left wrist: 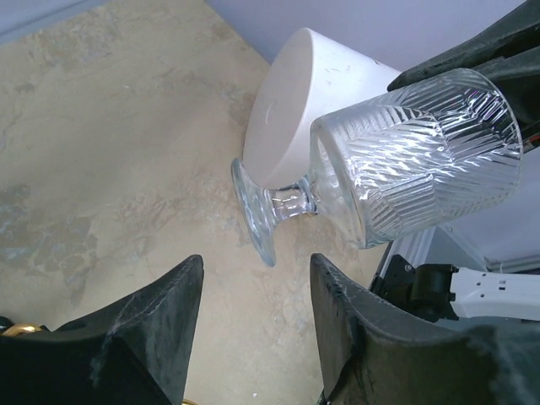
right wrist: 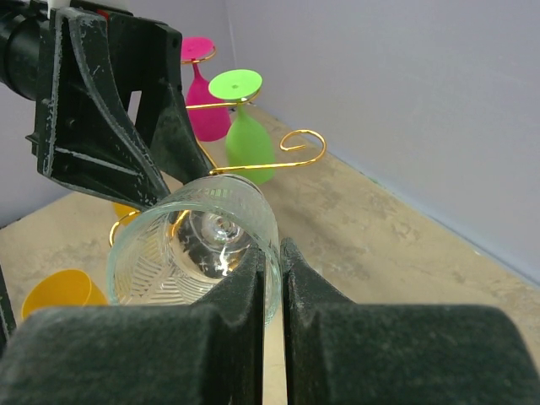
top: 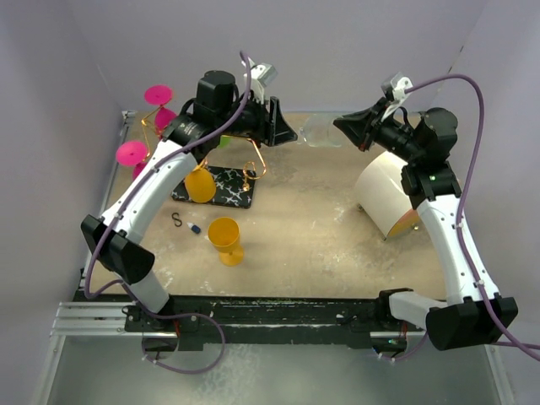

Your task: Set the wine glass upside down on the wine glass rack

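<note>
The clear ribbed wine glass (top: 319, 132) hangs on its side in the air at the back of the table, between my two grippers. My right gripper (right wrist: 274, 261) is shut on its rim (right wrist: 268, 245), one finger inside the bowl and one outside. The glass's foot (left wrist: 253, 215) points at my left gripper (left wrist: 256, 283), whose fingers stand apart just short of the foot, touching nothing. The wine glass rack (top: 229, 191), gold wire on a black marbled base, stands left of the glass. One gold curl (right wrist: 297, 150) shows left of the glass.
Pink glasses (top: 157, 95) and a green one (right wrist: 246, 135) hang upside down on the rack, and an orange one (top: 200, 184) is at its front. A yellow glass (top: 225, 240) stands on the table. A white cylinder (top: 386, 196) lies under the right arm.
</note>
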